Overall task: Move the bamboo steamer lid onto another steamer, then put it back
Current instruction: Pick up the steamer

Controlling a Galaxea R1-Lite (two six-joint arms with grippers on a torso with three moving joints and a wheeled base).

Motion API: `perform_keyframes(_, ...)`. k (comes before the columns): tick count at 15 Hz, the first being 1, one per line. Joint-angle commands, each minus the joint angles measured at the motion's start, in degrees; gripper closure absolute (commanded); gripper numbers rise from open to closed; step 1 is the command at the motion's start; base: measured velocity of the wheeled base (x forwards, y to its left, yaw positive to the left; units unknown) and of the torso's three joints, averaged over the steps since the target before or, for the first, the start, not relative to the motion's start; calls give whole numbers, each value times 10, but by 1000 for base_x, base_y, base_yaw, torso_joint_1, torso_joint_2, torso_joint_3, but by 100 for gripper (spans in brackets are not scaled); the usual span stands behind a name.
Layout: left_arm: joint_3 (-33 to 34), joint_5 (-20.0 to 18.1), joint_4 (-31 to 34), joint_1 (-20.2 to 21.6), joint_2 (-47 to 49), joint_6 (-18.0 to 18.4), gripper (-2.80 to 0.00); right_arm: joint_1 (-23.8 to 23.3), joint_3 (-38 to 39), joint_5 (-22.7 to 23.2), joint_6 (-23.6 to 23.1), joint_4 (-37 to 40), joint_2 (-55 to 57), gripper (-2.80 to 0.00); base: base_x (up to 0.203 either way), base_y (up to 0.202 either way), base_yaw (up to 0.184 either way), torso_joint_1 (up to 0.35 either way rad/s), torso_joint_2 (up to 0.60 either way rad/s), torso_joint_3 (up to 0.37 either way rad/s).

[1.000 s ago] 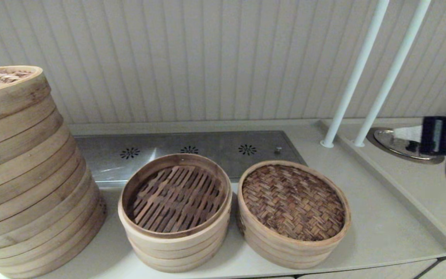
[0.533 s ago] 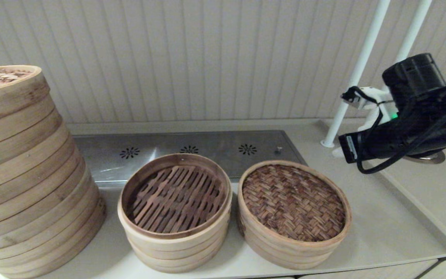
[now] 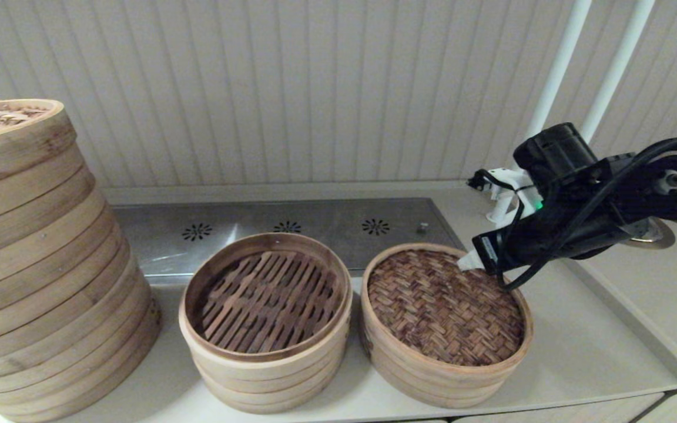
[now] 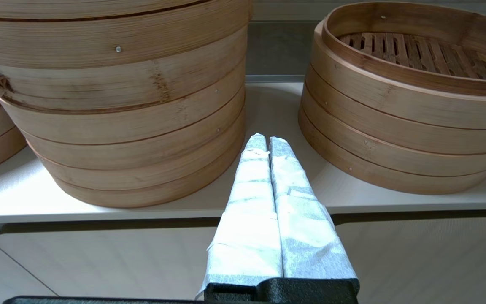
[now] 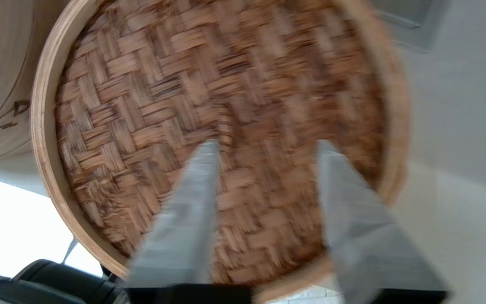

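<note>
Lid (image 3: 444, 305) sits on the right steamer (image 3: 432, 376) on the tabletop (image 3: 573, 352), beside the open steamer (image 3: 265, 352). Right hand (image 5: 264, 145) hovers over the lid's far right edge, fingers spread wide, holding nothing. Left hand (image 4: 263, 141) is pressed closed, empty, low before the tabletop edge.

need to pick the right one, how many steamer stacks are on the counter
At least 4: two stacks at the left, an open stack in the middle, and a lidded stack at the right. More may sit off-frame left.

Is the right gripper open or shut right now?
Open: the right gripper shows two spread fingers above the bamboo steamer lid, nothing between them.
</note>
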Motion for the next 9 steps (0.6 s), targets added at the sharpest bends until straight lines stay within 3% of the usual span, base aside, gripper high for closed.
perform_keyframes(1, 0, 0, 0, 0, 1, 0, 0, 4, -3, 2, 1, 0, 24, -280, 0, 0, 0, 0, 0, 0)
perform_keyframes(9, 0, 0, 0, 0, 1, 1, 0, 28, 5, 4, 3, -24, 64, -280, 0, 0, 0, 0, 0, 0)
